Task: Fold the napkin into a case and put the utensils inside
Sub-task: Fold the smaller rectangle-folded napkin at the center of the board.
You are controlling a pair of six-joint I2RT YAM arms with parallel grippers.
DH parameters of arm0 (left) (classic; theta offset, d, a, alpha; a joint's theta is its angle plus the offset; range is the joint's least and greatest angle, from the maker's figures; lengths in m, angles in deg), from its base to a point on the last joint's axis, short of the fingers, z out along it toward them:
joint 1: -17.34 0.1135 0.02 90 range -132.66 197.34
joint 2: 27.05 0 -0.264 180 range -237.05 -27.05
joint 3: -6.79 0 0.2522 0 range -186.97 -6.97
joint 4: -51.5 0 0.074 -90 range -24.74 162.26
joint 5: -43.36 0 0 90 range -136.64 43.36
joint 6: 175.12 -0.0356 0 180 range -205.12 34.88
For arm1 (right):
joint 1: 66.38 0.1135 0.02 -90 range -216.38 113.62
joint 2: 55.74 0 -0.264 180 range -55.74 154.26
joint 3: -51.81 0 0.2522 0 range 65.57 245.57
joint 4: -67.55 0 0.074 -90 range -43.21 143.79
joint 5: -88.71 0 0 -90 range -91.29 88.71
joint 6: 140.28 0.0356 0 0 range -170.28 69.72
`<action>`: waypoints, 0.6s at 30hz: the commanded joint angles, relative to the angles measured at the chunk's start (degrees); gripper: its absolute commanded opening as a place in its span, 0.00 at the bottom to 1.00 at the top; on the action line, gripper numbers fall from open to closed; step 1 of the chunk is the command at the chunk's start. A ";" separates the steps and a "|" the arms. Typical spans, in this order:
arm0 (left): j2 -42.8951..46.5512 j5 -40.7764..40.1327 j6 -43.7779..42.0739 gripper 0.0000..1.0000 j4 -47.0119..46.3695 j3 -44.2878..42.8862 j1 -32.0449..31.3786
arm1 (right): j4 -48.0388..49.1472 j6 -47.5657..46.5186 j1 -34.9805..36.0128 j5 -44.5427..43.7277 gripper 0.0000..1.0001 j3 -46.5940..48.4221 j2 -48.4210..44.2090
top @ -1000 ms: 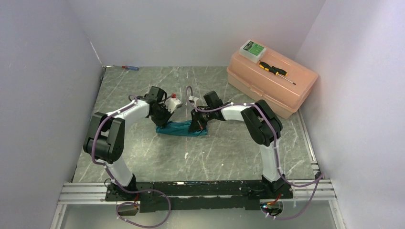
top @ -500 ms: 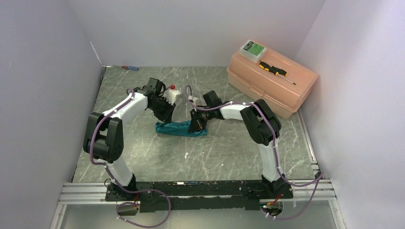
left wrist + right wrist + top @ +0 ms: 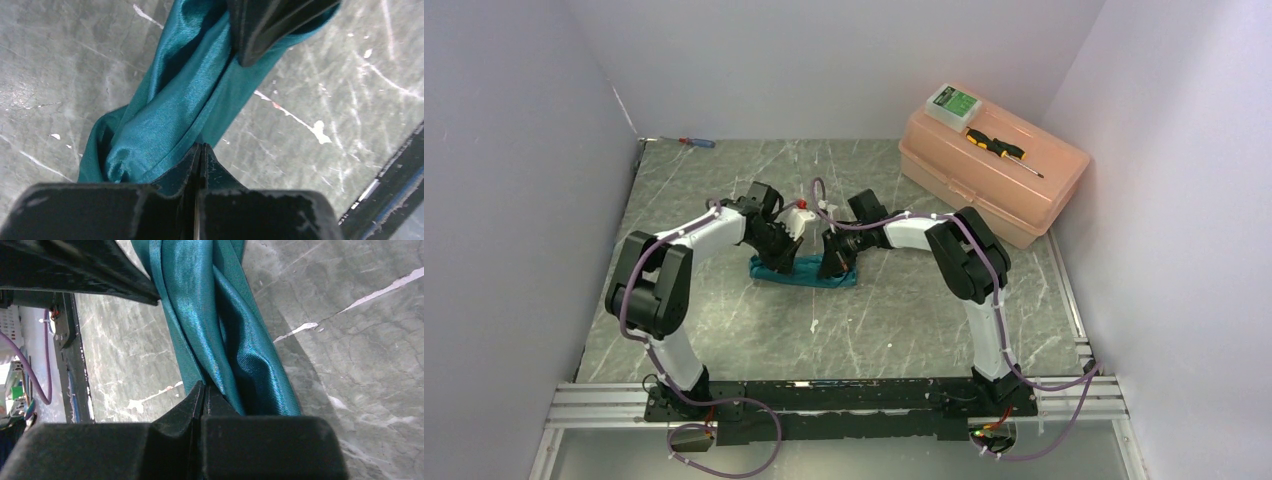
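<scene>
The teal napkin (image 3: 804, 272) lies on the marble table as a narrow, bunched strip, folded lengthwise. My left gripper (image 3: 781, 262) is down at its left part. In the left wrist view the jaws are pressed together at the cloth's hem, and the left gripper (image 3: 200, 148) is shut on the napkin (image 3: 185, 100). My right gripper (image 3: 833, 266) is at the strip's right end. In the right wrist view the right gripper (image 3: 203, 386) is shut where the napkin (image 3: 220, 335) folds run into the tips. The utensils are out of view.
A peach toolbox (image 3: 1024, 195) stands at the back right, with a yellow-and-black screwdriver (image 3: 1002, 148) and a small green-and-white box (image 3: 952, 104) on its lid. A red-and-blue screwdriver (image 3: 696, 142) lies at the back left by the wall. Walls close in three sides.
My left gripper was up and back from the cloth half a second ago. It has come down onto the napkin's left part and shut. The right gripper has stayed put.
</scene>
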 commanded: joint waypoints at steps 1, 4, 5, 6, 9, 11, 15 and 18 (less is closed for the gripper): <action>-1.48 -4.38 -2.46 0.04 -6.60 2.10 -0.11 | -4.82 -0.93 0.51 -1.24 0.00 -1.29 2.69; -1.77 -5.19 -2.08 0.03 -7.32 2.53 0.32 | -4.72 -0.93 0.58 -0.59 0.00 -1.55 2.57; -1.85 -4.31 -1.97 0.03 -6.79 2.18 0.58 | -4.72 -0.93 0.51 -0.35 0.00 -1.59 2.58; -1.75 -3.45 -1.80 0.03 -6.00 1.74 0.70 | -4.78 -0.93 0.57 -0.23 0.00 -1.55 2.59; -1.57 -1.58 -1.31 0.03 -4.79 0.84 1.08 | -4.61 -0.93 0.54 0.18 0.00 -1.62 2.61; -1.93 -0.18 -1.29 0.03 -4.02 0.36 1.77 | -4.53 -0.93 0.55 0.87 0.00 -1.67 2.47; -2.11 5.70 1.28 0.03 -0.74 -3.70 4.39 | -4.55 -0.18 0.44 0.64 0.00 -1.73 1.91; -1.96 6.01 1.52 0.03 -0.47 -4.96 4.78 | -4.73 0.66 0.46 0.92 0.00 -1.42 1.92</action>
